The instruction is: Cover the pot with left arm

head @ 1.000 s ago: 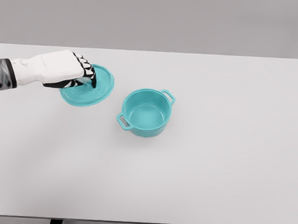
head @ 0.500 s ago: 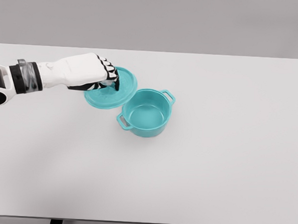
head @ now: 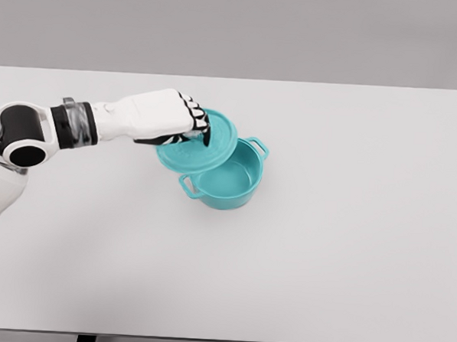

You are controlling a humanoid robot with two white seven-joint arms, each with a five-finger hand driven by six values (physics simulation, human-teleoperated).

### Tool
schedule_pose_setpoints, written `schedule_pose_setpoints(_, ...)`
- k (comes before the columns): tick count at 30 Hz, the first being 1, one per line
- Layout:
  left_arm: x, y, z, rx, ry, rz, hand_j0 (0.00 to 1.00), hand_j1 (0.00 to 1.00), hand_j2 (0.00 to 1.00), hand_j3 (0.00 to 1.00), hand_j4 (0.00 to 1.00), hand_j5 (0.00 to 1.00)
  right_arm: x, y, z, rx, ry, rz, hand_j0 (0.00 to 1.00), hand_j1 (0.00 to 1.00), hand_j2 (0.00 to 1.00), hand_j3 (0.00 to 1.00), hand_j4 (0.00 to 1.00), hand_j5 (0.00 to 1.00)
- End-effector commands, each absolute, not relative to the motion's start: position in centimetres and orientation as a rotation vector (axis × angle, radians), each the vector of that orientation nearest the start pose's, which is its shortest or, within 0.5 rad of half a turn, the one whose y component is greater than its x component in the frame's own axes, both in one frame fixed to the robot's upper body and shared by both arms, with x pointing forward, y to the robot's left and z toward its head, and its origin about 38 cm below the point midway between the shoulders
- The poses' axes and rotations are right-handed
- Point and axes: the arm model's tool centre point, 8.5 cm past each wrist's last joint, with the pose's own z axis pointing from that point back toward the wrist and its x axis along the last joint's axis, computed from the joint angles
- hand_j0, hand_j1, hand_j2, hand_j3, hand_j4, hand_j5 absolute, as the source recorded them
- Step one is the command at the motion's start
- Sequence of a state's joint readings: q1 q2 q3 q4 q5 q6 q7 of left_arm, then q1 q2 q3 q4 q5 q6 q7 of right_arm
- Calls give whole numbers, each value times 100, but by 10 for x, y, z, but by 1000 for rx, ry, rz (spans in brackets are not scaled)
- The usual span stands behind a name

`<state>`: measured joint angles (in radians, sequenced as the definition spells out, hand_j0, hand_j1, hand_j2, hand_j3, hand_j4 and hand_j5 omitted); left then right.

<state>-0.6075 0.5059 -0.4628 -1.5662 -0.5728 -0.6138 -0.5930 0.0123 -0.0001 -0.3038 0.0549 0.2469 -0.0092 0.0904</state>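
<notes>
Rightward since the earlier frame, the left hand (head: 168, 116) has carried the teal lid (head: 201, 144) from beside the pot (head: 227, 177) to partly over its left rim. Its fingers curl closed around the lid's centre, holding it tilted above the opening. That pot sits unmoved near the middle of the white table (head: 347, 238).

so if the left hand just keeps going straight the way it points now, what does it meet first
The left hand points right, holding the lid. Going straight on, the lid would probably pass above the pot, toward its far handle; the height gap is unclear.
</notes>
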Motion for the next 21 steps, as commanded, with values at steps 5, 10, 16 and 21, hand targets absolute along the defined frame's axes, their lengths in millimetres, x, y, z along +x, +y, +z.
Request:
schedule_pose_setpoints(5, 433, 176, 224, -528, 2127, 2738, 50, 50, 50, 50, 50, 50, -25, -258, -261, 18, 51, -62, 100, 100, 100, 100, 100, 100)
schedule_pose_setpoints(10, 432, 156, 221, -515, 2133, 2711, 49, 49, 49, 49, 49, 49, -25, -258, -261, 18, 51, -62, 100, 100, 100, 100, 100, 100)
schedule_pose_setpoints(16, 428, 143, 216, -489, 2115, 2705, 50, 50, 50, 50, 50, 50, -25, -258, -261, 18, 51, -62, 100, 100, 100, 100, 100, 100)
schedule_pose_setpoints(21, 424, 130, 206, -437, 2085, 2719, 50, 50, 50, 50, 50, 50, -25, -258, -261, 18, 51, -62, 100, 100, 100, 100, 100, 100)
